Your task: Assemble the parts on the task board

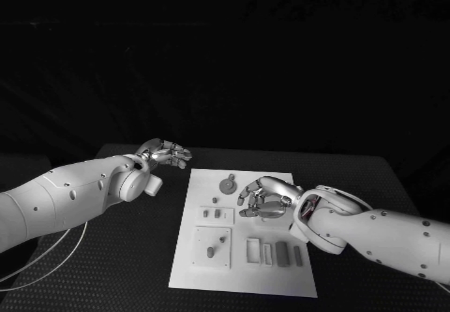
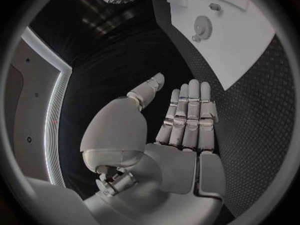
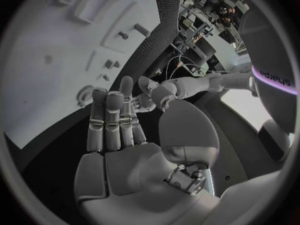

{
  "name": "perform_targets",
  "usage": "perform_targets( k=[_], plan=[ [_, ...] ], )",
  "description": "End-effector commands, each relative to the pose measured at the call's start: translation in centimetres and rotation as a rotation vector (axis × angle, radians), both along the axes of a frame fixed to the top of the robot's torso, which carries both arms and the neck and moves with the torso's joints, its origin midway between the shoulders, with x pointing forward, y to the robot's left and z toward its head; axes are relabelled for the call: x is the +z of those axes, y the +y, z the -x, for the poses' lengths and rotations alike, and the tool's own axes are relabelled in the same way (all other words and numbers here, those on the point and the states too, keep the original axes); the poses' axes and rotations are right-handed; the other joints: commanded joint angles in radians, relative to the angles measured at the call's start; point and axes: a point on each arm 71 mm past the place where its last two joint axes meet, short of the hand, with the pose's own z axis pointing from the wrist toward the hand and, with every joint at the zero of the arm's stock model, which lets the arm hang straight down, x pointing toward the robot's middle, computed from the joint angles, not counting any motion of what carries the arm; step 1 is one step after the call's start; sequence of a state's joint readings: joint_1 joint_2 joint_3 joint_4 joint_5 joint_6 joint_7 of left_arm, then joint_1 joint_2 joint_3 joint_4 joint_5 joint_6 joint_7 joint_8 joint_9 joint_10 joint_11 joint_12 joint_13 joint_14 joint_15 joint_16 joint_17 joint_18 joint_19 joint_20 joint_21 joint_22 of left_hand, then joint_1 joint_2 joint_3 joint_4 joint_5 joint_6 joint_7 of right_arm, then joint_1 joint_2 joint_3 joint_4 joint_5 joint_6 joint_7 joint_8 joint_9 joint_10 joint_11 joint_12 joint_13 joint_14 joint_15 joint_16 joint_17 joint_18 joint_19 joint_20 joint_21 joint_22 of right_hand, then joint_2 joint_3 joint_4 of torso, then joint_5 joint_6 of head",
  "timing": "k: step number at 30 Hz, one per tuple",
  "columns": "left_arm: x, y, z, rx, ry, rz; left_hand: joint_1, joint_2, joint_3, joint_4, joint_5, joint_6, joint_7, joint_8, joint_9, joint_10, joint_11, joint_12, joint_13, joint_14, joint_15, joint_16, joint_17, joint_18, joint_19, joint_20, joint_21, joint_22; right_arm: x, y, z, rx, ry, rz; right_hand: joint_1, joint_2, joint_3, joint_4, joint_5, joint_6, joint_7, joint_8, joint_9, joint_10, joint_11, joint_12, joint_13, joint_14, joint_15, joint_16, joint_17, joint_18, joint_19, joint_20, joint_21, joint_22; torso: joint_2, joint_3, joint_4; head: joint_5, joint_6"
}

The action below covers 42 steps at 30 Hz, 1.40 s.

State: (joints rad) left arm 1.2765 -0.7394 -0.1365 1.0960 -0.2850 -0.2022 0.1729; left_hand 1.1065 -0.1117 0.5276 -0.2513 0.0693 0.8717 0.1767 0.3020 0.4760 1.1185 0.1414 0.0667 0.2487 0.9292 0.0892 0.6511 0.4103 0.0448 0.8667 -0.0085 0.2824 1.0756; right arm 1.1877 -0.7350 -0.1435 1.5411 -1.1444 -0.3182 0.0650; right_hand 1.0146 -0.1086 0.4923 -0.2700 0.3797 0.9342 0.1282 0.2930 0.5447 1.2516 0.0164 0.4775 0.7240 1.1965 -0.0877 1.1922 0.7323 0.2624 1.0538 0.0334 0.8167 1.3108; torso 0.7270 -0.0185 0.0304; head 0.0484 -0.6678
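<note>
Hovering right robot hand (image 1: 265, 200), flat white task board (image 1: 246, 260), round toothed gear (image 1: 229, 186)

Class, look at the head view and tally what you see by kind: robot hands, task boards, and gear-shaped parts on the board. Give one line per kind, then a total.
Robot hands: 2 (left hand, right hand)
Task boards: 1 (task board)
Gear-shaped parts: 1 (gear)
Total: 4

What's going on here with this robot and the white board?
The robot is set to assemble small parts on the task board. Neither hand holds anything. The right hand hovers open over the board, beside the gear. The left hand is off the board's far left corner, above the table.
</note>
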Motion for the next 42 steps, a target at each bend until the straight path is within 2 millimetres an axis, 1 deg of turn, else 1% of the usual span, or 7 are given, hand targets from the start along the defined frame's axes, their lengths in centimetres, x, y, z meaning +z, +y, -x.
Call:
perform_targets(
  k=[1,5,9,18,24,36,42],
  plan=[
    [0.2,-0.1,-0.1,-0.012,-0.010,0.015,0.002,0.003,-0.007,0.001,-0.006,-0.005,0.000,0.006,-0.002,0.007,-0.002,0.004,-0.001,0.008,-0.001,-0.004,0.001,0.000,0.006,-0.003,-0.004,0.001,-0.6,-1.4,-0.1,-0.022,0.235,0.035,-0.034,0.003,-0.003,0.024,-0.004,0.004,-0.005,0.008,0.012,-0.049,-0.004,0.131,0.142,0.005,-0.008,0.055,0.025,-0.001,0.002,0.001,0.007,0.018,-0.003,-0.0013,-0.0039,-0.002,0.000],
    [0.2,-0.2,-0.2,-0.013,-0.009,0.014,0.002,0.003,-0.007,0.001,-0.006,-0.005,0.000,0.006,-0.002,0.007,-0.002,0.004,-0.001,0.008,-0.001,-0.004,0.002,0.000,0.006,-0.003,-0.004,0.001,-0.6,-3.7,-0.3,-0.083,0.313,0.061,-0.052,0.003,0.018,0.051,-0.003,0.004,-0.012,0.012,0.039,-0.119,-0.012,0.320,0.320,-0.007,-0.014,0.145,0.075,-0.001,0.015,-0.014,0.031,0.019,-0.005,-0.0012,-0.0048,-0.001,-0.001],
    [0.1,-0.1,-0.2,-0.011,-0.008,0.014,0.002,0.003,-0.007,0.002,-0.006,-0.005,0.000,0.006,-0.002,0.007,-0.002,0.004,-0.001,0.008,-0.001,-0.005,0.002,0.000,0.006,-0.003,-0.004,0.001,-0.6,-6.2,-0.3,-0.137,0.421,0.133,-0.081,0.006,0.019,0.077,-0.002,0.006,-0.016,0.019,0.070,-0.112,-0.017,0.505,0.444,0.010,-0.021,0.236,0.131,-0.001,0.052,-0.031,0.056,0.017,-0.004,-0.0003,-0.0035,-0.004,-0.007],
    [0.1,-0.2,-0.2,-0.014,-0.010,0.017,0.000,0.003,-0.008,0.003,-0.006,-0.004,0.000,0.007,-0.002,0.007,-0.002,0.004,-0.001,0.008,-0.001,-0.006,0.004,-0.001,0.006,-0.003,-0.005,0.001,-1.9,-9.5,0.8,-0.168,0.578,0.292,-0.180,0.011,0.019,0.155,-0.003,0.038,-0.035,0.040,0.114,-0.090,-0.035,0.587,0.479,0.048,-0.039,0.268,0.146,-0.001,0.099,-0.062,0.076,0.014,-0.003,0.0003,-0.0038,-0.007,-0.007],
    [0.2,-0.2,-0.2,-0.015,-0.015,0.023,-0.010,-0.002,-0.014,0.008,-0.007,-0.006,0.001,0.006,-0.003,0.006,-0.001,0.004,-0.003,0.008,0.000,-0.010,0.008,-0.001,0.005,-0.002,-0.007,0.002,-2.4,-10.0,1.7,-0.182,0.622,0.345,-0.236,-0.010,0.025,0.194,-0.003,0.073,-0.052,0.052,0.133,-0.086,-0.052,0.592,0.472,0.053,-0.054,0.269,0.152,-0.001,0.104,-0.073,0.076,0.014,-0.003,-0.0001,-0.0031,-0.011,-0.010],
    [0.2,-0.4,-0.1,-0.019,-0.019,0.043,-0.050,-0.011,-0.032,0.036,-0.008,-0.013,0.003,0.003,-0.007,0.005,-0.001,0.003,-0.006,0.009,0.000,-0.024,0.025,0.000,0.004,-0.002,-0.013,0.003,-3.4,-10.3,2.6,-0.208,0.640,0.439,-0.271,-0.026,0.037,0.209,-0.003,0.046,-0.042,0.020,0.124,-0.083,-0.043,0.599,0.467,0.074,-0.046,0.279,0.192,-0.001,0.112,-0.081,0.080,0.015,-0.004,-0.0024,-0.0029,-0.017,-0.013],
    [0.2,-0.4,-0.1,-0.020,-0.015,0.051,-0.073,-0.013,-0.048,0.046,-0.008,-0.014,0.003,0.003,-0.008,0.005,-0.001,0.003,-0.008,0.009,0.000,-0.031,0.034,0.001,0.004,-0.002,-0.016,0.004,-3.8,-10.2,2.9,-0.215,0.624,0.462,-0.282,-0.032,0.043,0.219,-0.003,0.047,-0.041,0.014,0.122,-0.083,-0.042,0.601,0.466,0.077,-0.045,0.281,0.199,-0.001,0.111,-0.083,0.081,0.015,-0.004,-0.0017,-0.0012,-0.016,-0.017]
  ],
)
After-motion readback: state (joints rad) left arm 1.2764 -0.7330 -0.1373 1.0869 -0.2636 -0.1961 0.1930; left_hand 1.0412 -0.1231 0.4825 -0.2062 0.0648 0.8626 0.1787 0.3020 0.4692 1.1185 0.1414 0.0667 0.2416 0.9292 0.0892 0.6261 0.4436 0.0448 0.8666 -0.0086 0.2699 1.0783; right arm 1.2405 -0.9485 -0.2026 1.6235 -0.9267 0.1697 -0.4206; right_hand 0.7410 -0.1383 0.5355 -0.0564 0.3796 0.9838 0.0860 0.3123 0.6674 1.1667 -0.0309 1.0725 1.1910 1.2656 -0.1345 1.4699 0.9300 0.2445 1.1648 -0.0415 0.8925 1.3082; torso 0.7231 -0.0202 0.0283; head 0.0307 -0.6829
